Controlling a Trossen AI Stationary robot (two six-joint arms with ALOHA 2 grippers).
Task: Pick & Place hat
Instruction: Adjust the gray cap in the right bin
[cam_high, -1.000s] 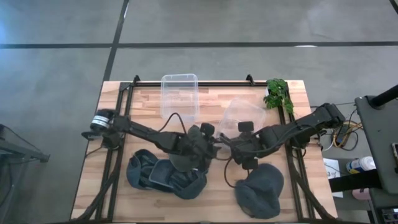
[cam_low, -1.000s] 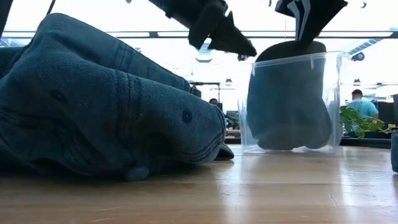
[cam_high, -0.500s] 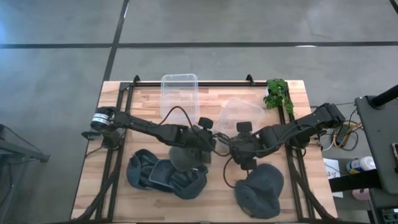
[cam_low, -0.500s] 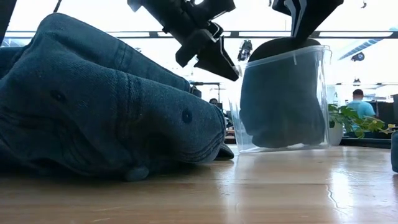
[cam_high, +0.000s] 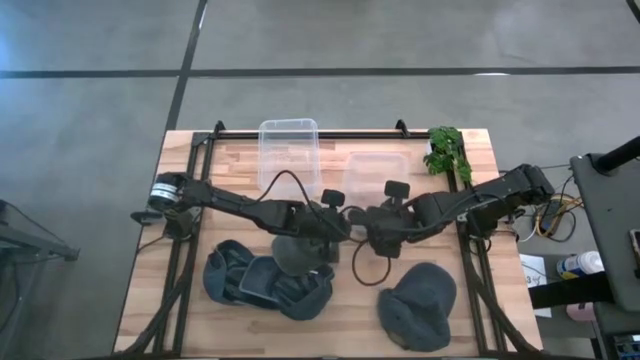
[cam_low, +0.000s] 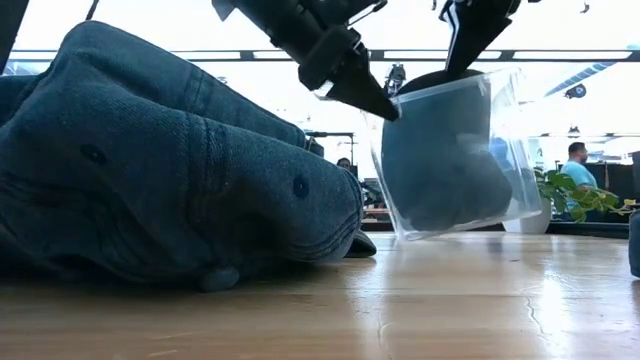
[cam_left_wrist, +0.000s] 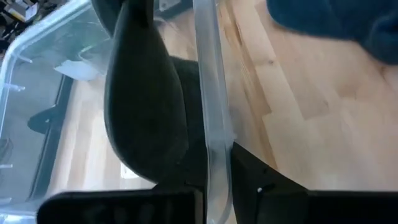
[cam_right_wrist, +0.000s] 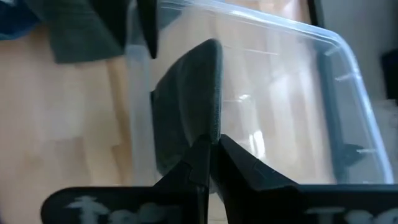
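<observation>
hat (cam_right_wrist: 186, 118): dark cap, pinched by the right gripper (cam_right_wrist: 210, 146) at centre frame, hanging inside the tilted clear tub (cam_low: 455, 150).
right jaws: together, clamped on the hat's edge.
left gripper (cam_left_wrist: 214, 165): jaws straddle the tub's near wall, pinching it; grip looks only just made.
key relation: hat hangs straight below the right jaws, long axis near vertical, left jaws just beside it across the wall.
nearer arm: right, already on the hat.
other hats: bench (cam_high: 350, 310), lower left pile (cam_high: 265, 282), lower right cap (cam_high: 420, 305), untouched.
second tub (cam_high: 288, 150): upper centre.
</observation>
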